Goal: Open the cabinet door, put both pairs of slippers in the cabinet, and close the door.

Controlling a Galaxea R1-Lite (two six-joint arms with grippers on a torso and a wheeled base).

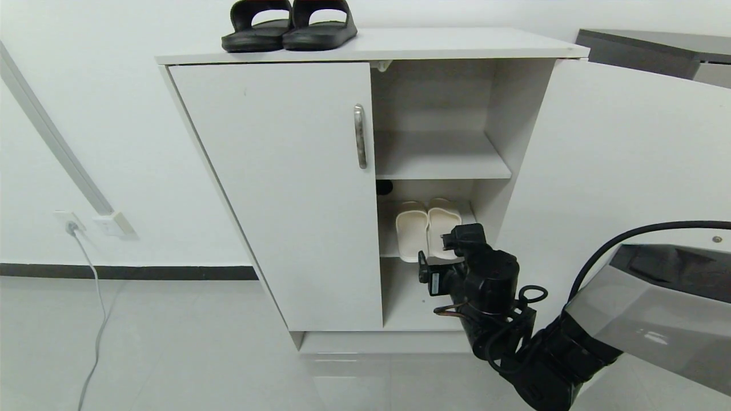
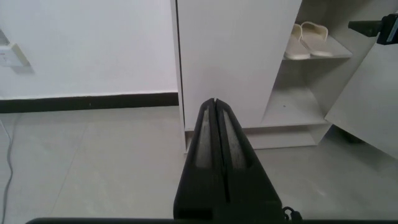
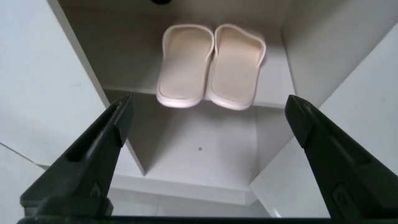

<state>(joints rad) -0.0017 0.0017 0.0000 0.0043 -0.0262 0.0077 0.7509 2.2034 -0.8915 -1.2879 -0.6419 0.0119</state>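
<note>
My right gripper (image 1: 435,254) hangs in front of the open half of the cabinet (image 1: 457,43), its two black, wedge-shaped fingers (image 3: 93,155) spread wide apart with nothing between them. Just beyond it the cream slippers (image 1: 427,227) lie side by side on the middle shelf (image 1: 387,242). They are smooth, rounded and soft-looking, and their near ends reach the shelf's front edge. My left gripper (image 2: 214,109) is held low over the floor (image 1: 171,342), off to the cabinet's closed side, its ridged grey pads pressed together on nothing. The black slippers (image 1: 289,27), matte with broad arched straps, sit as a touching pair on top of the cabinet near its left end. The cabinet is flat white laminate board with square edges. Its left door (image 1: 280,194) is closed and carries a slim, upright, brushed-metal handle (image 1: 360,137). Its right door (image 1: 617,171) is swung out wide towards me. An upper shelf (image 1: 440,160) sits above the cream pair. The floor is pale grey glossy tile that catches soft reflections, and the wall (image 1: 85,114) behind is plain white with a black skirting strip (image 1: 114,272) along its foot. A white socket (image 1: 69,222) low on that wall has a grey cable (image 1: 97,319) trailing down to the tiles.
</note>
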